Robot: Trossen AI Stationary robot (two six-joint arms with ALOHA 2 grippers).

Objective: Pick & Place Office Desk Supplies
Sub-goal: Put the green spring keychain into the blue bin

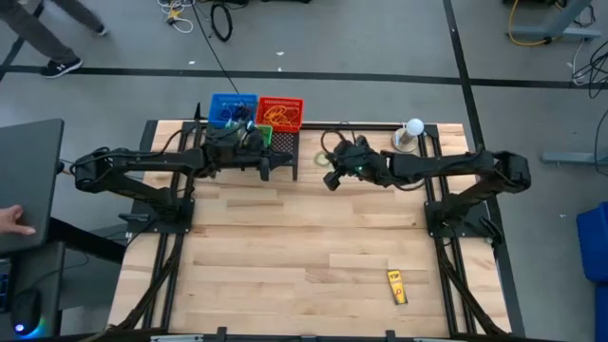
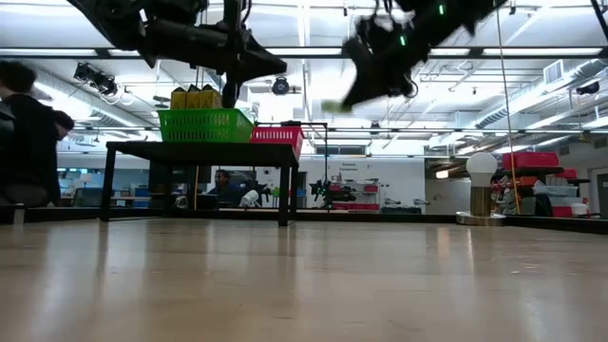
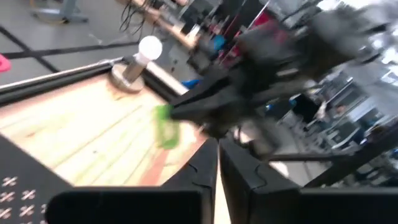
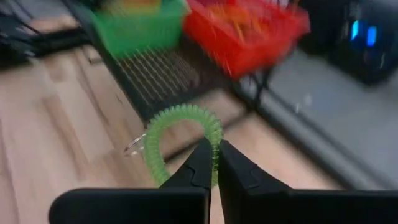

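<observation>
A green coiled loop (image 4: 180,121) with a small metal ring (image 4: 133,147) hangs in my right gripper (image 4: 216,167), which is shut on it. In the high view this gripper (image 1: 332,177) hovers in the air just right of the black wire rack (image 1: 282,150). My left gripper (image 3: 217,163) is shut on nothing and sits over the rack's front edge (image 1: 276,163). It faces the right gripper and the green loop (image 3: 165,127). A yellow crayon box (image 1: 396,286) lies flat on the table near its near right corner. More yellow boxes (image 2: 195,97) stand in the green basket. My right gripper pinches the green coil between its two fingers at one end of the arc (image 4: 215,142). The fingers lie across the coil. The loop is lifted clear of the table and curves out past the fingertips, its metal ring dangling at the far end.
Blue (image 1: 233,108), red (image 1: 280,114) and green (image 1: 258,135) baskets stand on the rack at the table's far edge. A white ball on a round base (image 1: 410,133) stands at the far right. Bare wood (image 1: 304,247) fills the middle and near side. A person's hand (image 1: 11,220) shows at far left.
</observation>
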